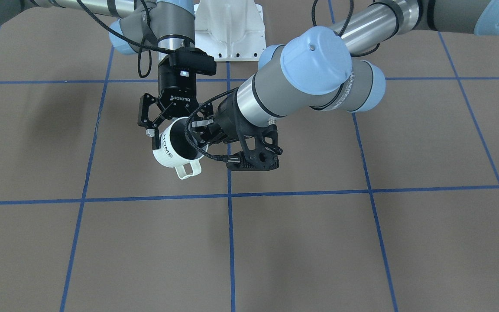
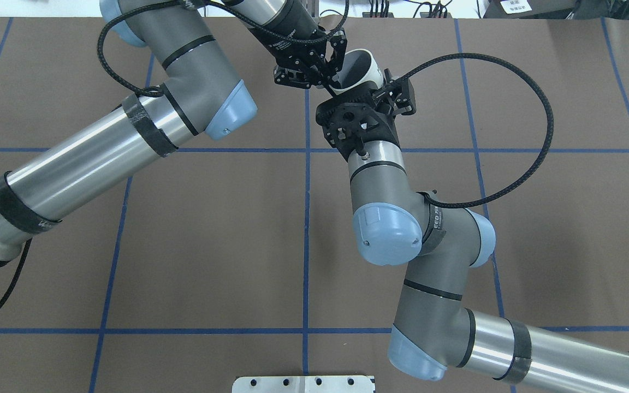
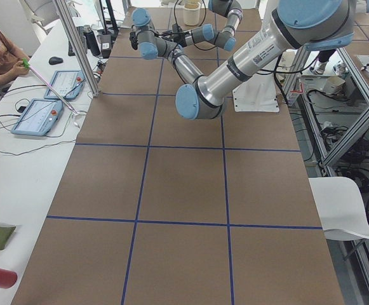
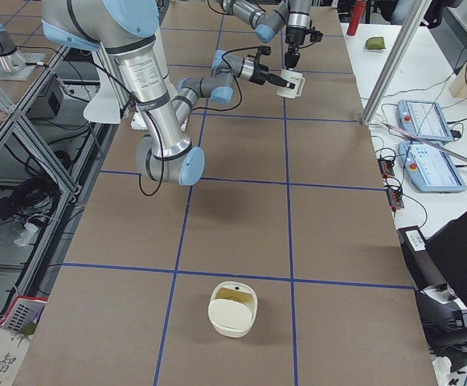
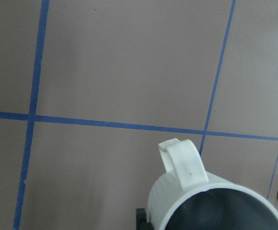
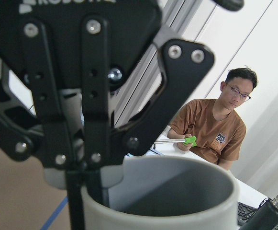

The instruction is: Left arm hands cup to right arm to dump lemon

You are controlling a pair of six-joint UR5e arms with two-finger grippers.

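The cup [image 1: 169, 151] is held in the air over the table [image 1: 319, 242], left of centre in the front view and top centre in the overhead view. It is tipped, with the mouth turned toward the upper right of the front view and the handle [image 1: 189, 170] at its lower edge. The lemon is not made out in any view. Only grey inner wall is seen, and the cup floor is hidden.

The left tool [image 1: 199, 131] is pressed together on the rim wall. The pinch is seen plainly at lower left in the right wrist view. The right tool [image 1: 175, 123] is spread wide with the cup body between its sides, and one finger [image 1: 149, 129] is seen just beside the wall. Contact cannot be told. The hand-over is judged not yet completed, with the cup carried by the left tool alone.

Risks, as judged:
- The cup can be dropped if the left pinch is let go before the right tool is pressed onto the wall.
- On a smooth round wall, the cup can be twisted or slid in a two-point grip.
- Both tools are crowded at the rim, so the left tool or the handle can be struck as the right tool is closed.
- With the cup tipped, the lemon can be spilled early, well apart from the cream container [image 4: 233, 310] at bottom centre of the right side view.
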